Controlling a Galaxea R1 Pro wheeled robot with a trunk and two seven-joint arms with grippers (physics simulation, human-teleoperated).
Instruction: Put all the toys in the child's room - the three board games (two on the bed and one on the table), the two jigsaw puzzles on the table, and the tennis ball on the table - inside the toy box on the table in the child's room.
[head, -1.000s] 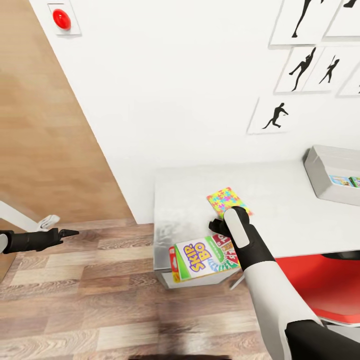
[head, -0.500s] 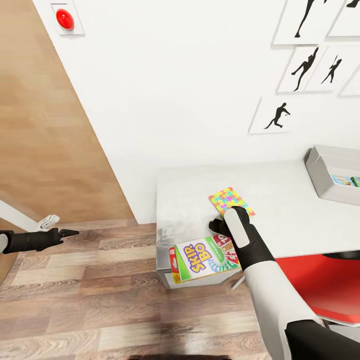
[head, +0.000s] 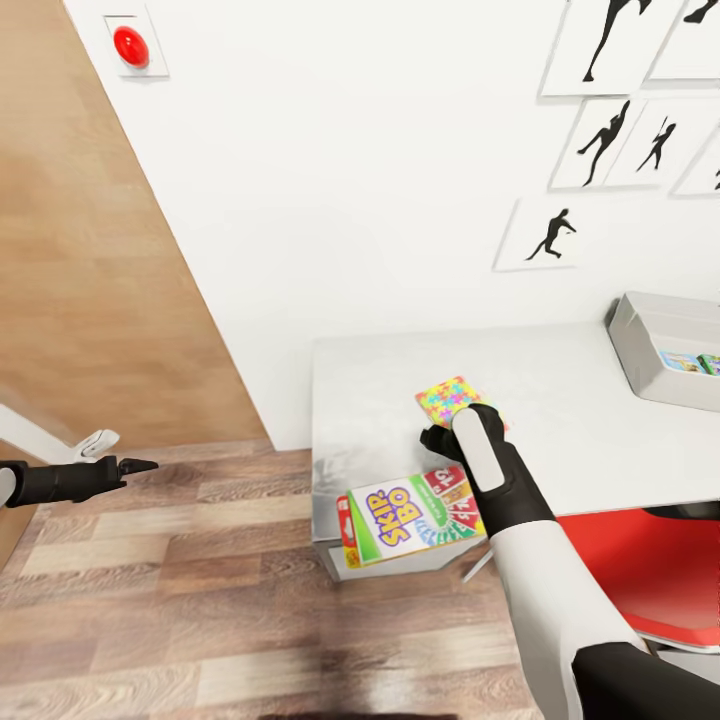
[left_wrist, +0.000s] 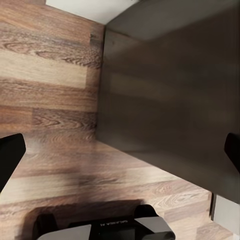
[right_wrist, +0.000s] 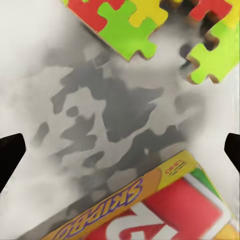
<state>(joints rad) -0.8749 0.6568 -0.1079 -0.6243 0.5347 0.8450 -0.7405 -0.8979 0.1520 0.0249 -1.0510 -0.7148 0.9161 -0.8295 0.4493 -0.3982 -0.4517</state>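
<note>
- The table (head: 600, 420) stands against the white wall.
- The toy box (head: 640, 360) sits at its far right end.
- The SKIP BO board game (head: 405, 512) overhangs the near edge.
- The jigsaw puzzle (head: 445, 397) lies just behind.
- The right gripper (head: 440, 442) hovers between them; the right wrist view shows its fingertips (right_wrist: 10, 155) spread wide around nothing.
- The left gripper (head: 135, 465) hangs over the floor (left_wrist: 50, 100), jaws wide in the left wrist view.

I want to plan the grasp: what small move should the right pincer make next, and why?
Probably advance a little toward the jigsaw puzzle. The right pincer is open over bare table, between the puzzle and the SKIP BO box, closing on neither.
</note>
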